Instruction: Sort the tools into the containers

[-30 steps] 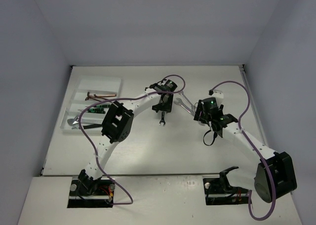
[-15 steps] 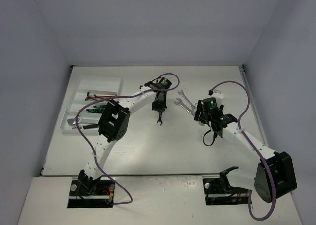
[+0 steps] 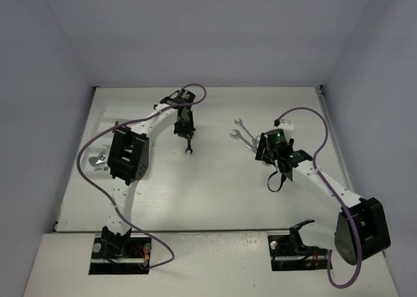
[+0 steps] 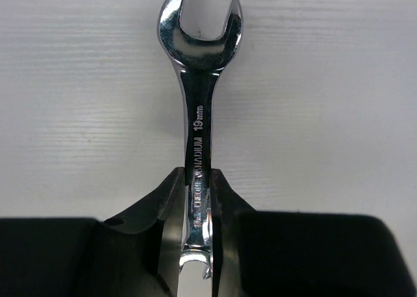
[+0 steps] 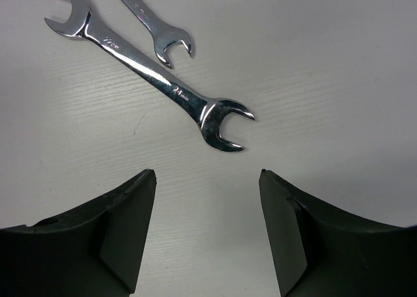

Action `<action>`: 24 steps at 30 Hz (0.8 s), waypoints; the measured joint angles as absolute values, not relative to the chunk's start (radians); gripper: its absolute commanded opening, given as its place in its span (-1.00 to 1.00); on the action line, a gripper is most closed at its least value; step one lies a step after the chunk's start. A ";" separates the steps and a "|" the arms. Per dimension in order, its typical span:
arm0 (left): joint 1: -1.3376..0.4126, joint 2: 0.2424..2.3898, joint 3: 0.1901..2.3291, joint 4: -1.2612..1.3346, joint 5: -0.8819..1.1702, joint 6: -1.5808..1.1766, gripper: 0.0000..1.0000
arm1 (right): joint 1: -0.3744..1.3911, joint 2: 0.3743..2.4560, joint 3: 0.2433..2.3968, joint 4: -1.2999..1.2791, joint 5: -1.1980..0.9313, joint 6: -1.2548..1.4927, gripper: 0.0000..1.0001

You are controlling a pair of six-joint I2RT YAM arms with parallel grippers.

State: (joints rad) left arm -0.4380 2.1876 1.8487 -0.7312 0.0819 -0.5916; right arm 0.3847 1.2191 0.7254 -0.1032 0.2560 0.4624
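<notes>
Wrench pinched mid-shaft by left gripper, apparently aloft

Counter: white, faint grain. On right half, two silver open-end wrenches lie flat, just ahead of my right tool. Larger wrench and smaller wrench roughly parallel, close, not touching. Far left: white tray on counter, mostly hidden behind my left arm.

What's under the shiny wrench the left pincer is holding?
Only white table shows beneath the 19 mm wrench gripped by the left pincer. Whatever lies under the wrench's lower end is hidden by the black pincer body.
</notes>
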 measured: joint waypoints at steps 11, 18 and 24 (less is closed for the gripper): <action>-0.358 2.089 1.805 -0.668 0.128 -0.612 -1.00 | 0.385 1.219 0.725 -0.103 0.255 0.460 0.23; -0.254 2.048 1.749 -0.616 0.131 -0.682 -1.00 | 0.385 1.219 0.725 -0.103 0.253 0.460 0.23; -0.092 2.003 1.687 -0.525 0.128 -0.803 -1.00 | 0.385 1.219 0.725 -0.104 0.247 0.459 0.23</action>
